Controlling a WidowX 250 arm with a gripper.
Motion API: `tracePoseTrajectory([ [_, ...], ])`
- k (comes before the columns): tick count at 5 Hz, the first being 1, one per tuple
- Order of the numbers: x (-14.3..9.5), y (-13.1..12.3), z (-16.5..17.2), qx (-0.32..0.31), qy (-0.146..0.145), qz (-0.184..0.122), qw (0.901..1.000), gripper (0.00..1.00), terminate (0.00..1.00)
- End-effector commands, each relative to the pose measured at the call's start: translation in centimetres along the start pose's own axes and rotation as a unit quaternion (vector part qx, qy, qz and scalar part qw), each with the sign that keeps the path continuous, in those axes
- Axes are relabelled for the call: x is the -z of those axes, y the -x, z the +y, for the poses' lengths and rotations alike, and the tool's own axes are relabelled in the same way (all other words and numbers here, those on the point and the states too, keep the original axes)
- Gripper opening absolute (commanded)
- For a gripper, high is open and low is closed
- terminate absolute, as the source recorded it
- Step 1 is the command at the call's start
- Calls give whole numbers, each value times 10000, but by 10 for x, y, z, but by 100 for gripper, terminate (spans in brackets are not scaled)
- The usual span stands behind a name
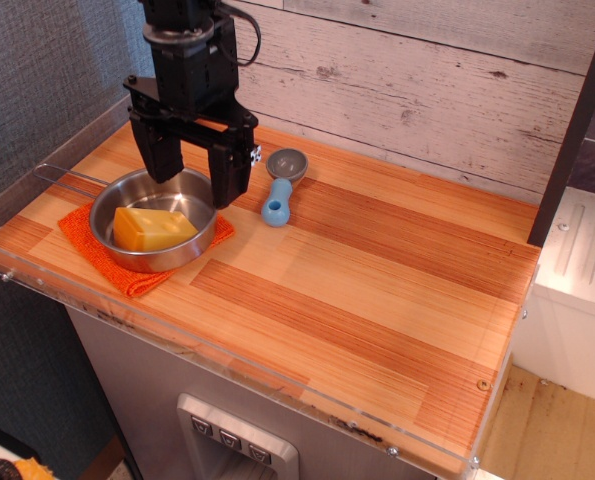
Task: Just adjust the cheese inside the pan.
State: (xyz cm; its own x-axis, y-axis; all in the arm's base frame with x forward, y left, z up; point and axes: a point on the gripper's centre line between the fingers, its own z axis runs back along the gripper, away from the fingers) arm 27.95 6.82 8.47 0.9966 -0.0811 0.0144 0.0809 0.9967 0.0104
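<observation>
The cheese [152,228], a yellow-orange wedge, lies inside the shiny steel pan [199,188] at the left of the wooden counter. The pan's thin wire handle [69,177] points left and back. My black gripper [195,184] hangs open above the pan's back right rim, with one finger over the pan and the other at its right rim. It holds nothing and is clear of the cheese.
An orange cloth [102,262] lies under the pan. A blue-handled grey scoop [281,183] lies just right of the gripper. A clear plastic rail [37,285] edges the counter's front and left. A whitewashed plank wall [407,80] stands behind.
</observation>
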Motion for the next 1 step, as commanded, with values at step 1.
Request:
tracePoseTrajectory([
  [1,-16,0,0,44,-93,-235,9997,100,100],
])
